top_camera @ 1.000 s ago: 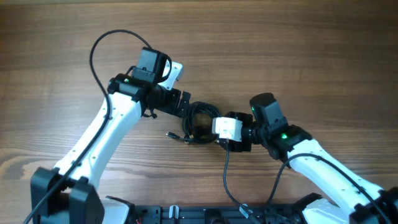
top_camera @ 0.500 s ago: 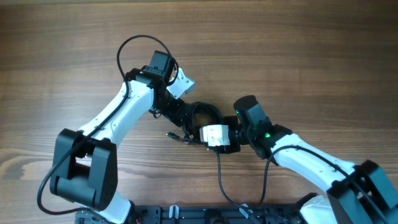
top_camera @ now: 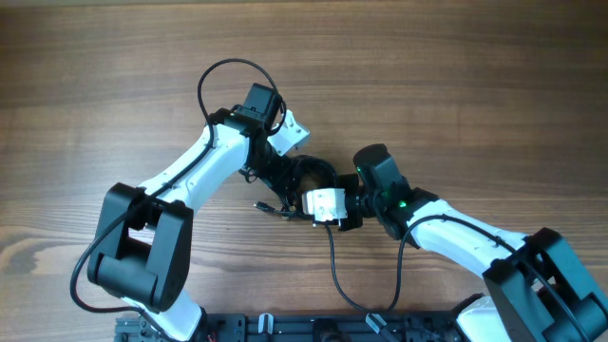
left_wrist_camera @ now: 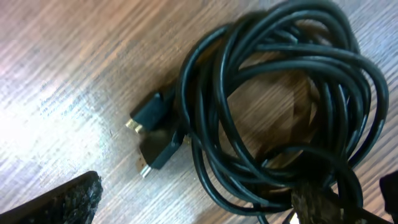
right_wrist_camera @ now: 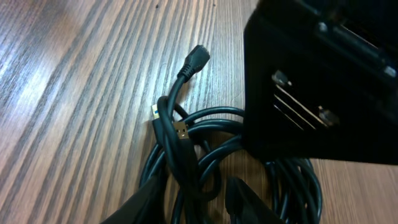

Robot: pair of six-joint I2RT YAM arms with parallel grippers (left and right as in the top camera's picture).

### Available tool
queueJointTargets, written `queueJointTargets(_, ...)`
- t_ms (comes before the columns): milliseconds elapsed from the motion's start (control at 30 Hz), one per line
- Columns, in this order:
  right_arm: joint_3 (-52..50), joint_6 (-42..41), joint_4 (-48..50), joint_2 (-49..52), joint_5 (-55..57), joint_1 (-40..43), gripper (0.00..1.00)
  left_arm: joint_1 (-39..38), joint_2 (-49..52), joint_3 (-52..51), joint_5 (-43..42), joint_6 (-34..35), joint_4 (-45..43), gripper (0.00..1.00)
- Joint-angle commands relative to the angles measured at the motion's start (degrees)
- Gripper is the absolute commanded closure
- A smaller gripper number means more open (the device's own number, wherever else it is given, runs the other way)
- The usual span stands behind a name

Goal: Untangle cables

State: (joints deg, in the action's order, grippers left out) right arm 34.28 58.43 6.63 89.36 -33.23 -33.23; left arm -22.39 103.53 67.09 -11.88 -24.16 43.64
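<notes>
1. The cables (top_camera: 312, 174) lie as one black coiled tangle on the middle of the wooden counter (top_camera: 475, 76), between the two arms.
2. A pair of connector plugs (left_wrist_camera: 152, 112) juts out side by side at the tangle's left edge, flat on the wood. In the right wrist view another plug (right_wrist_camera: 194, 60) pokes away from the coil on a short bent strand.
3. The left end effector (top_camera: 282, 179) sits over the far-left part of the tangle. Its fingers (left_wrist_camera: 65, 199) are spread wide, one over bare wood beside the coil and the other over the coil itself, and hold nothing.
4. The right end effector (top_camera: 304, 198) reaches in from the near right, part-way open. Its fingers (right_wrist_camera: 146, 199) stand astride several strands, but I cannot tell whether they pinch them.
5. A thicker arm lead (top_camera: 332, 266) runs from the right wrist toward the near edge.
</notes>
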Motion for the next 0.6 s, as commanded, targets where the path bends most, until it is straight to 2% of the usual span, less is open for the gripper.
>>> queueJointTargets(0, 0.3, 0.5, 0.2, 1.3, -1.0, -0.3, 0.64, 0.0, 0.7, -0.5, -1.1, -0.9, -0.6, 0.0)
queueJointTargets(133, 0.3, 0.5, 1.7, 3.3, -1.2, -0.3, 0.66, 0.0, 0.9, -1.9, -1.1, -0.9, -1.3, 0.0)
queueJointTargets(267, 0.3, 0.5, 2.1, 4.2, -1.4, -0.3, 0.73, 0.0, 0.9, -2.4, -1.1, -0.9, -1.7, 0.0)
queueJointTargets(567, 0.3, 0.5, 4.6, 6.0, -1.9, -0.3, 0.75, 0.0, 1.9, -2.5, -1.1, -0.9, -2.6, 0.01)
